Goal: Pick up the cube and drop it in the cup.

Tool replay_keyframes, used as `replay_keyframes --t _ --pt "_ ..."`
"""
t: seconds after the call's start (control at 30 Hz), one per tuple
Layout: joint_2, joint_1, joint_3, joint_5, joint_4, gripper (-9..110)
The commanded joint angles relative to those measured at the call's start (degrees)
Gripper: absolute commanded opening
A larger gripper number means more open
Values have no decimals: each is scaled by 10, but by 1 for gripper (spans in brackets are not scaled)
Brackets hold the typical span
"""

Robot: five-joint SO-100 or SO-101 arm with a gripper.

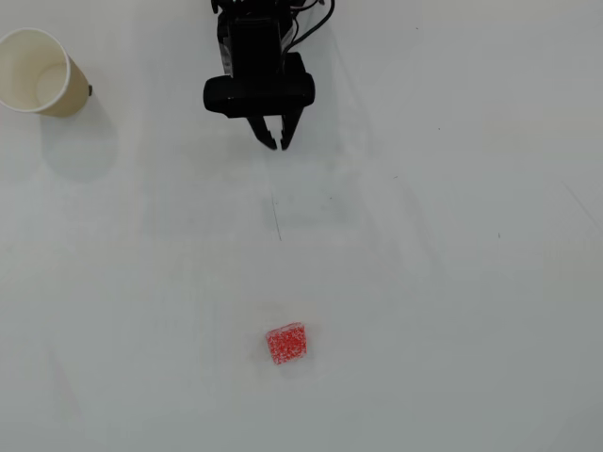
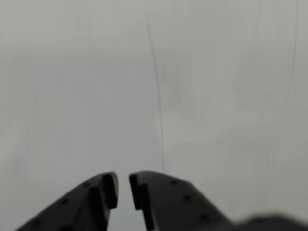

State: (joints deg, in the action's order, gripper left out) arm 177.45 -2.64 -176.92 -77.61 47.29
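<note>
In the overhead view the small red speckled cube [image 1: 286, 343] sits on the white table, low and near the middle. The pale cream cup [image 1: 73, 92] stands in the top left corner with its mouth open upward. My black gripper [image 1: 279, 143] hangs at the top centre, far above the cube in the picture and well to the right of the cup. Its fingers point toward the cube. In the wrist view the gripper [image 2: 123, 190] shows a thin slit between its fingertips [image 2: 108, 188] with nothing in it. Neither cube nor cup appears in the wrist view.
The table [image 1: 452, 235] is plain white, with a thin dark line [image 1: 277, 221] between gripper and cube. That line [image 2: 158, 96] also shows in the wrist view. The arm's body [image 1: 256, 47] and cables fill the top centre.
</note>
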Motion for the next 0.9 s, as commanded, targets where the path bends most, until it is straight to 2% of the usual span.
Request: replay_keyframes --t 0.0,0.87 --pt "25 4 -20 4 -68 0" --pt "25 10 -20 6 -196 0"
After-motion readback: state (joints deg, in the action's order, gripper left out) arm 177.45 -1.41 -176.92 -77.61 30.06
